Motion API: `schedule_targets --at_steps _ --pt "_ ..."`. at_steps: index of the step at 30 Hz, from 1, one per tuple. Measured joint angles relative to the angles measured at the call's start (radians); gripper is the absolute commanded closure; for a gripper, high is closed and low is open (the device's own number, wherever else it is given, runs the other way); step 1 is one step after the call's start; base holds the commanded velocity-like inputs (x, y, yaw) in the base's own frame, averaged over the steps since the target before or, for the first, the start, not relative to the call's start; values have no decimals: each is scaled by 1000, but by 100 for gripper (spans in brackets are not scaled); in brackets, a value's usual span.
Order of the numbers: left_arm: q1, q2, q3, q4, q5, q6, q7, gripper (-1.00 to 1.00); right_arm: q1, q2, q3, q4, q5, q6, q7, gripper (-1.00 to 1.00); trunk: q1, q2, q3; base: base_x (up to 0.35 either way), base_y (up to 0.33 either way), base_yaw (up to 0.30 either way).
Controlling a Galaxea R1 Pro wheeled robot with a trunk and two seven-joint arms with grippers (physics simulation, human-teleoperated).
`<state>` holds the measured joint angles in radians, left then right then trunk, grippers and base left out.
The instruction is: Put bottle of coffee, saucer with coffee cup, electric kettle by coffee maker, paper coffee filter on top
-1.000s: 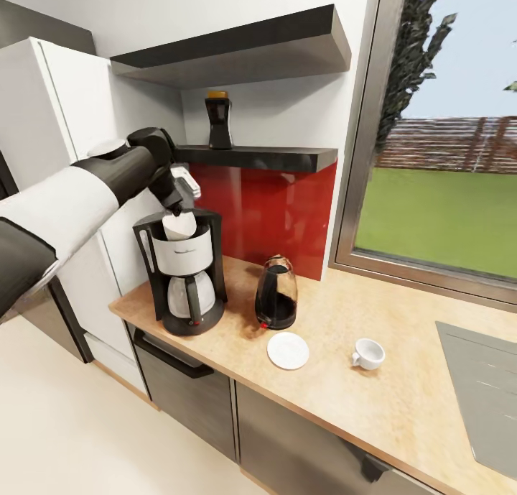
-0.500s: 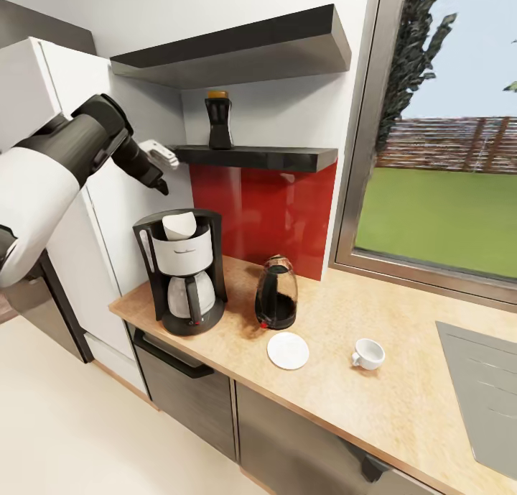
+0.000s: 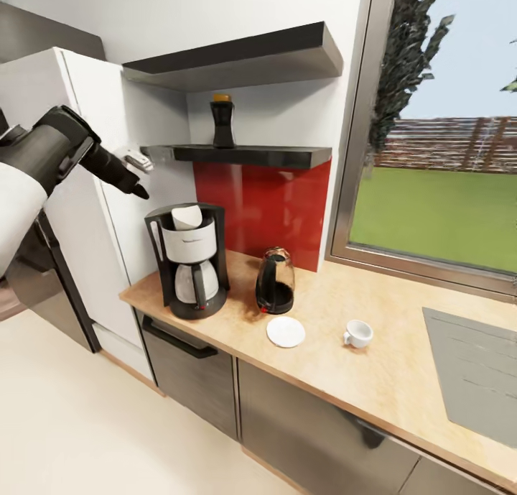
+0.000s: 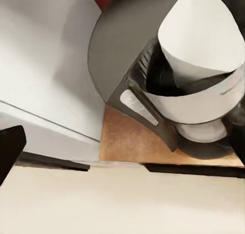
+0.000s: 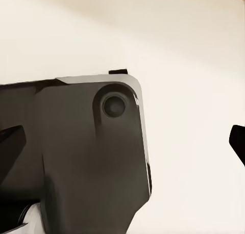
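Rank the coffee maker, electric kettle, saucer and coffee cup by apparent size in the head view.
1. coffee maker
2. electric kettle
3. saucer
4. coffee cup, narrower than the saucer

The saucer and cup stand nearer the camera than the other two.

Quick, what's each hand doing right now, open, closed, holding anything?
Left hand: raised beside the fridge, holding nothing; open or closed cannot be told.
Right hand: open, holding nothing.

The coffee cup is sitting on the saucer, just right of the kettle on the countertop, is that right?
Not quite. In the head view the coffee cup stands on the bare countertop, apart from the saucer and to its right. The saucer holds nothing. The cup does lie right of the kettle.
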<state>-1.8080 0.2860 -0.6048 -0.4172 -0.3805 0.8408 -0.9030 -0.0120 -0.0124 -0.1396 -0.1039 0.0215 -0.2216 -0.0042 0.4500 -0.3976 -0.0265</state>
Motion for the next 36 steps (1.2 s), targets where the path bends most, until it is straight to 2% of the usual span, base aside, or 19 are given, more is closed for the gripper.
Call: schedule_targets --at_steps 1,2,5,6,8,9,11,12,15,17,19,20,23,24,27,31,33,34,36 --pt "11 10 3 1 19 -12 0 -100 0 0 0 0 0 0 0 -100 0 0 0 -331 0 0" --pt "44 39 5 0 68 -52 0 -100 0 0 0 0 0 0 0 -100 0 0 0 -261 0 0" --pt "134 101 7 2 180 -181 -1 -100 0 0 0 0 1 0 0 -100 -1 0 0 -102 0 0" --pt "165 119 8 1 208 -220 -2 -100 0 0 0 0 1 0 0 -100 0 0 0 -28 0 0" --pt "239 179 22 1 288 -305 -3 -100 0 0 0 0 1 0 0 -100 -1 0 0 -14 0 0" --pt "278 217 37 1 337 -345 -2 -100 0 0 0 0 1 0 0 -100 -1 0 0 -6 0 0" --pt "356 278 55 2 395 -421 1 -100 0 0 1 0 1 0 0 -100 -1 0 0 -2 0 0" --pt "393 300 59 3 411 -463 3 -100 0 0 0 0 1 0 0 -100 -1 0 0 -1 0 0" --pt "515 347 71 14 471 -593 5 -100 0 0 0 0 1 0 0 -100 -1 0 0 0 0 0" --pt "631 363 93 55 562 -689 15 -100 0 0 0 0 1 0 0 -100 -1 0 0 0 0 0" --pt "727 368 111 98 629 -778 63 -100 0 0 0 0 1 0 0 -100 -1 0 0 0 0 0" --pt "788 368 119 125 660 -848 125 -100 0 0 0 0 1 0 0 -100 -1 0 0 0 0 0" --pt "934 360 123 190 690 -1000 303 -100 0 0 0 0 1 0 0 -100 -1 0 0 0 0 0" --pt "990 349 126 224 703 -1045 371 -100 0 -1 0 0 1 0 0 -100 -1 0 0 0 0 0" --pt "1127 322 124 299 754 -1119 475 -100 0 0 1 0 1 0 0 -100 -1 0 0 0 0 0" --pt "1275 256 122 346 802 -1175 603 -100 0 4 4 1 1 0 0 -100 -1 0 0 0 0 0" --pt "1369 197 118 353 803 -1183 700 -100 0 6 4 1 0 1 0 -100 -1 0 0 0 0 0" --pt "1403 171 116 355 799 -1184 730 -100 0 7 4 1 0 1 1 -100 -1 0 0 0 0 0" --pt "1451 135 116 356 791 -1183 767 -100 0 7 4 1 0 1 1 -100 -1 0 0 0 0 0"
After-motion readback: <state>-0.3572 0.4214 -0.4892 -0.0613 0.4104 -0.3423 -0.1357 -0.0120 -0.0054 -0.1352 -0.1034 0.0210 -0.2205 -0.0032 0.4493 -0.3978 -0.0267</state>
